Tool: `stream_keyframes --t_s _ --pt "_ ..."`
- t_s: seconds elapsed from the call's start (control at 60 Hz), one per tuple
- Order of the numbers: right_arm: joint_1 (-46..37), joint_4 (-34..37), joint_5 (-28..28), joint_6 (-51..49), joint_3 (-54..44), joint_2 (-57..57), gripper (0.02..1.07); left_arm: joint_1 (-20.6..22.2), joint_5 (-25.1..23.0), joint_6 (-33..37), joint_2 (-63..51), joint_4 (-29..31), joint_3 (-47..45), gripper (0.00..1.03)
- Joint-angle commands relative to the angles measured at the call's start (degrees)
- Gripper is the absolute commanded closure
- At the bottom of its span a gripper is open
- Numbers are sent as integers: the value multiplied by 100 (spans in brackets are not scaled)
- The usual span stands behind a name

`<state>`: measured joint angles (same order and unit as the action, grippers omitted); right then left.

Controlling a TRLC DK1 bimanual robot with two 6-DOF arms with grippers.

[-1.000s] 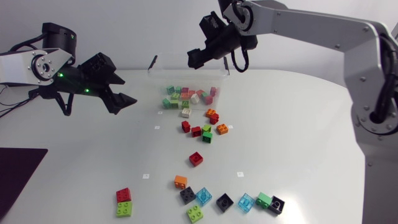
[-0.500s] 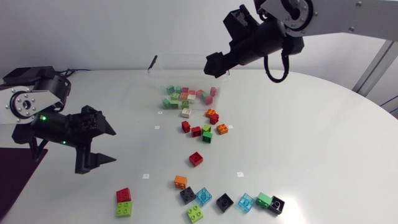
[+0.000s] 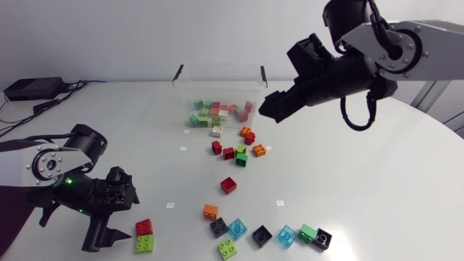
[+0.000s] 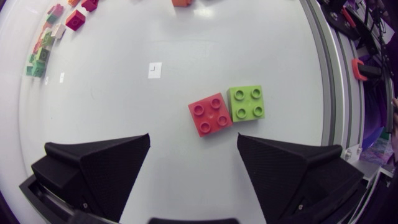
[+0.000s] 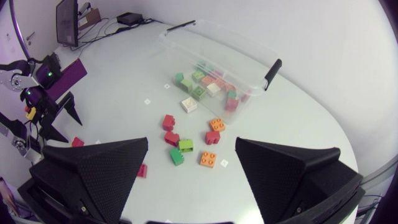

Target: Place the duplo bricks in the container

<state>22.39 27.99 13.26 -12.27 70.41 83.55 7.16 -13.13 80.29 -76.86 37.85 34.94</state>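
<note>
The left gripper (image 4: pixel 193 142) is being held low over the table (image 3: pixel 377 188), fingers spread wide and gripping nothing, with a red duplo brick (image 4: pixel 211 114) and a lime-green brick (image 4: pixel 245 102) lying side by side, touching, just ahead of the gap. The right gripper (image 3: pixel 270 111) is being held above the table beside the clear container (image 3: pixel 217 78), its fingers likewise parted and empty. A heap of bricks (image 3: pixel 217 112) is being held in the container; a loose cluster (image 3: pixel 239 147) is lying just in front of it, a single red brick (image 3: pixel 228 184) nearer the middle, and a row of mixed bricks (image 3: pixel 264 233) along the near edge.
</note>
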Motion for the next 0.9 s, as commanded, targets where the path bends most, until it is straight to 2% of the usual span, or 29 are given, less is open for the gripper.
stream_keyframes --t_s 0.0,0.317,0.533,0.667,0.817,0.883 --pt "-16 -83 19 -117 -449 -234 6 128 3 -207 66 -128 -154 6" --pt "-7 304 -25 -443 -1487 -1086 6 550 3 -655 48 -260 -277 7" --pt "-77 603 -69 -689 -2031 -1596 6 629 3 -875 -48 -462 -339 7" --pt "11 972 -148 -979 -2462 -1992 6 690 170 -1077 -286 -708 -391 10" --pt "-68 1227 -165 -1172 -2752 -2369 6 673 214 -1112 -303 -717 -435 12" --pt "-68 1315 -165 -1242 -2875 -2475 6 708 214 -1174 -303 -717 -462 16"
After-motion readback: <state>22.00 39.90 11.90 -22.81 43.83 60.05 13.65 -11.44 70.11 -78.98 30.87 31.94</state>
